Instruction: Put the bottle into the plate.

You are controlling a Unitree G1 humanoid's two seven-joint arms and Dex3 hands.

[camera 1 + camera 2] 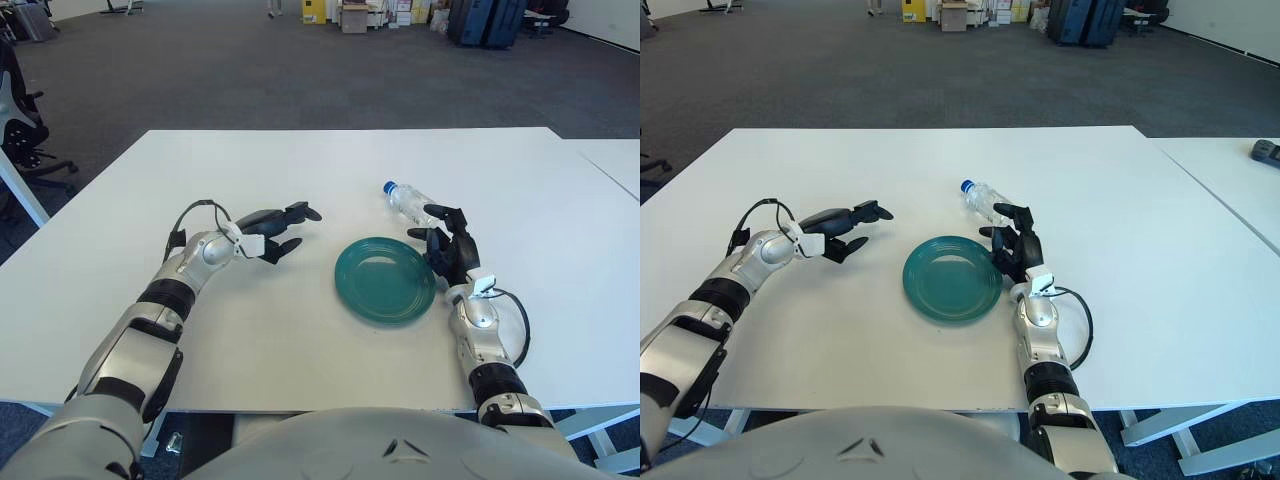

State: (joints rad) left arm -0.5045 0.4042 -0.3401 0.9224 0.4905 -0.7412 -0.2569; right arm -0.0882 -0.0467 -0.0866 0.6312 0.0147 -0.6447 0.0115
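Standing upright just right of the plate [385, 279], the right hand [447, 245] is seen with its dark fingers spread and loosely curved; nothing is grasped, though its upper fingertips show right against the bottle [407, 202]. The teal plate is bare and lies flat on the white counter [300, 330]. The left hand [275, 228] is held well to the left of the plate, fingers extended toward it and relaxed, holding nothing. The clear bottle, blue-capped, lies on its side just beyond the plate's far right edge, cap pointing away and left. No label or writing can be read on it. Beyond the counter, grey carpet [250, 70] stretches back to stacked boxes and dark cases [485, 20].
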